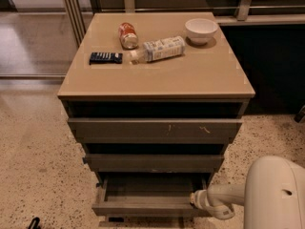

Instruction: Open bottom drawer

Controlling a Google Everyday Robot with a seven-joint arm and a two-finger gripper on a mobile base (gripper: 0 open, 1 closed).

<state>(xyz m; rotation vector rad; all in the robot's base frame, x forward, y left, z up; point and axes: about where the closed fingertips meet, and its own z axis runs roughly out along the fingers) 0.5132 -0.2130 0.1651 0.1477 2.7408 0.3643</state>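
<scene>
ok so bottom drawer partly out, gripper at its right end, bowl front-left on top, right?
No: camera view shows the bowl at the back-right of the cabinet top, not front-left. The bottom drawer is partly out, gripper at its right end.

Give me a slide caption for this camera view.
The gripper sits at the right front corner of the partly open bottom drawer.

Illumination moderate and even, falling from overhead. The tan surface (190,75) shows a soft sheen, no hard glare. Gaps above the drawer fronts read near black. The bottom drawer (143,208) is dim inside. The gripper (196,200), at the right end of that drawer's front, is pale and well lit. Floor (28,42) at upper left is brighter, with a reflection.
</scene>
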